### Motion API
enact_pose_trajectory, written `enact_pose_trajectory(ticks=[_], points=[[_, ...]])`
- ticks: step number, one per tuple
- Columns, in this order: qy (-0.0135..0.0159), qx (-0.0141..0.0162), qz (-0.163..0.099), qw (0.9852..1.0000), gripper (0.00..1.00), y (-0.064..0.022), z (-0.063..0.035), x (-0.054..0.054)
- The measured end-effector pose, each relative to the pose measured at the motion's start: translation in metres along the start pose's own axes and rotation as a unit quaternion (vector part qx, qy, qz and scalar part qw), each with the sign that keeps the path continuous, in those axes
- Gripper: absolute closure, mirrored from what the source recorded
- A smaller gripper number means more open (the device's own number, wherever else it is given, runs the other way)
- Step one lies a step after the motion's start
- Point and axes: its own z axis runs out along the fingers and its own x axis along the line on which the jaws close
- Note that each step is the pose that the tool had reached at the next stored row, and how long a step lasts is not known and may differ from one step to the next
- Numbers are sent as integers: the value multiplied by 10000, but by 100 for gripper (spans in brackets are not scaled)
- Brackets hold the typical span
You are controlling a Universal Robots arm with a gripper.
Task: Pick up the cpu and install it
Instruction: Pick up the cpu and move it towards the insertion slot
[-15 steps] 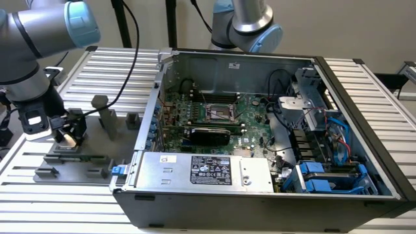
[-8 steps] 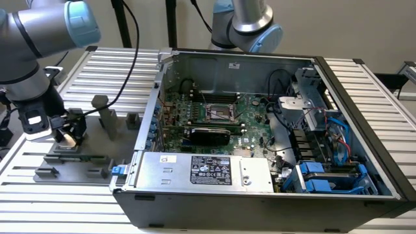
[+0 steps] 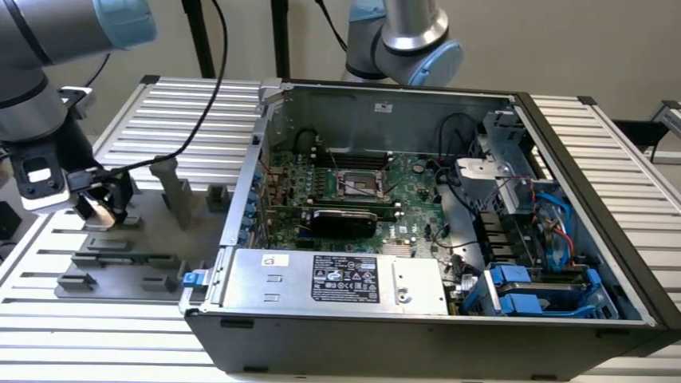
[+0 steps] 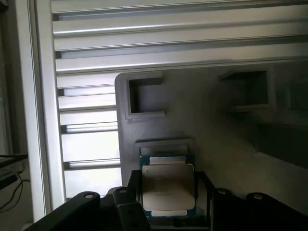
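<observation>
Claw (image 3: 99, 209) grips cpu (image 4: 167, 186) edges, seemingly lifted clear of tray (image 4: 221, 134).

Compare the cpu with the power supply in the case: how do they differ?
The cpu is a small flat square; the power supply is a big long box. The cpu is held in the jaws over the grey tray, outside the case; the power supply lies inside it. The power supply bears a black label; the cpu has none. Both have silvery metal tops.
</observation>
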Motion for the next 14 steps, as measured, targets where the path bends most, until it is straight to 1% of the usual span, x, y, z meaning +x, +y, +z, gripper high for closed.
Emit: enact_pose_trajectory(ticks=[7, 14], points=[[8, 0, -13, 10000, 45, 14, -316, -25], [14, 0, -57, 10000, 45, 31, -633, -97]])
